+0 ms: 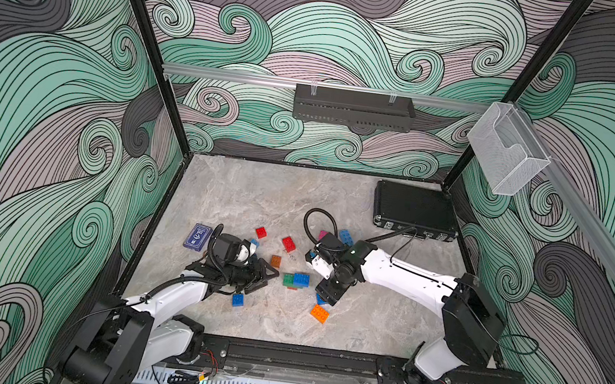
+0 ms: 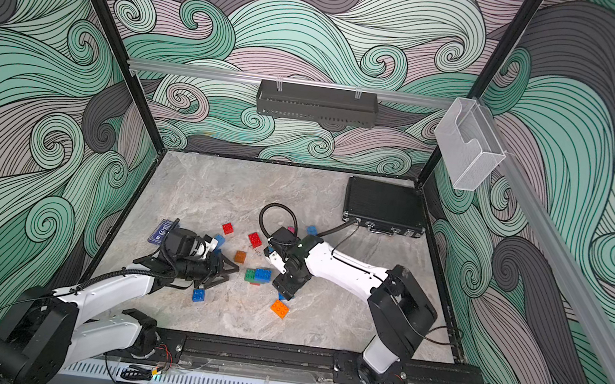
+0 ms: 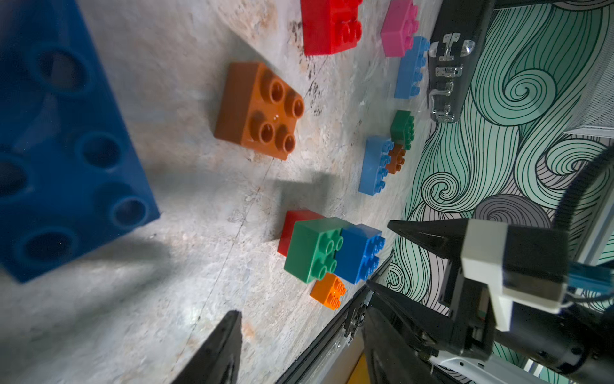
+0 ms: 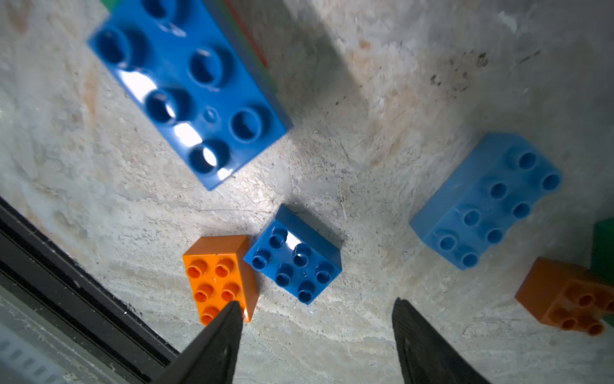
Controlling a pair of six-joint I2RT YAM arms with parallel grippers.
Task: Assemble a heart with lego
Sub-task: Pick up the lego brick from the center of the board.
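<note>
On the grey desk point(image 1: 297, 199) the lego bricks point(image 1: 296, 280) lie spread about near the front, most of them loose. Close to the middle, a green brick point(image 2: 250, 275) and a dark blue brick point(image 2: 263, 274) sit side by side, touching. A red brick point(image 3: 290, 229) lies under them.

The right hand point(image 4: 317, 301) hangs just over the desk, a little nearer the front than that clump. Its two fingers are apart, with only bare desk between them. Just past the fingertips lie an orange brick point(image 4: 221, 276) and a small blue oblong brick point(image 4: 294, 262), very close together. In the right wrist view one finger covers a corner of the orange brick.

The left hand point(image 1: 268, 280) is on the other side of the clump and points at it. Its fingers are apart too, and it holds nothing. A brown square brick point(image 1: 276, 261) lies just behind it, and a blue square brick point(image 1: 238, 299) lies by the left arm.

Farther back are a small red brick point(image 1: 261, 232) and a long red brick point(image 1: 288, 243). A pink brick point(image 1: 322, 234) and a light blue brick point(image 1: 346, 237) peek out beside the right arm. A flat dark blue card box point(image 1: 198, 237) lies near the left edge. A black case point(image 1: 415, 210) sits in the back right corner.
</note>
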